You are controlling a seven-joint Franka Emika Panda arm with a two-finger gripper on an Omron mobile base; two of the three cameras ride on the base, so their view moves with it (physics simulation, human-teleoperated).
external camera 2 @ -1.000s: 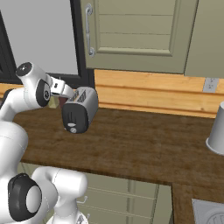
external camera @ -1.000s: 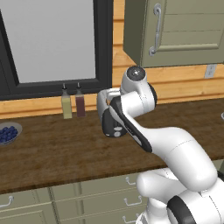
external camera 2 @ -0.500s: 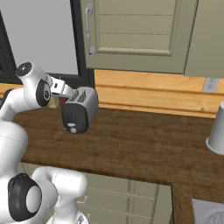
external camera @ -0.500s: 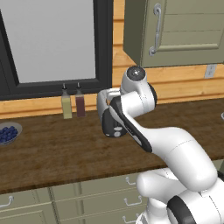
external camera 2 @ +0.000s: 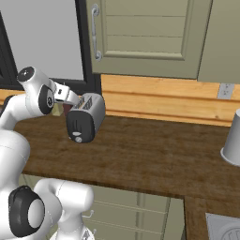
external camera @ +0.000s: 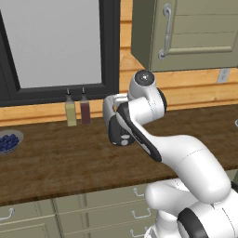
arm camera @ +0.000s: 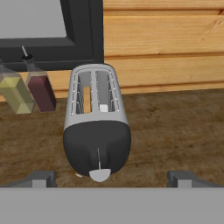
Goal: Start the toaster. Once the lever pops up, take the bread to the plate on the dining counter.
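Here the toaster (arm camera: 96,131) stood on the wooden worktop (external camera 2: 154,154) near the wall, just right of two slim bottles (arm camera: 27,89), its black front turned toward the hand. The gripper (arm camera: 111,177) hovered close in front of and above it, jaws spread wide and holding nothing, one fingertip (arm camera: 39,178) on each side of the black panel. The bread (arm camera: 87,99) sat low in the left slot, a tan sliver between the wires. The lever (arm camera: 99,173) showed as a pale tab at the foot of the front panel's slit; whether it sat up or down could not be told. It would likely be a small, stiff slider, best pressed straight along its slit with one fingertip, since the toaster looked light and might skid or tip under a sideways push. The toast would probably be light, rigid and crumbly, best pinched gently across its flat faces at the top edge. Compared with the earlier frames, nothing had shifted: arm, toaster and bottles kept their places and the jaws stayed wide.
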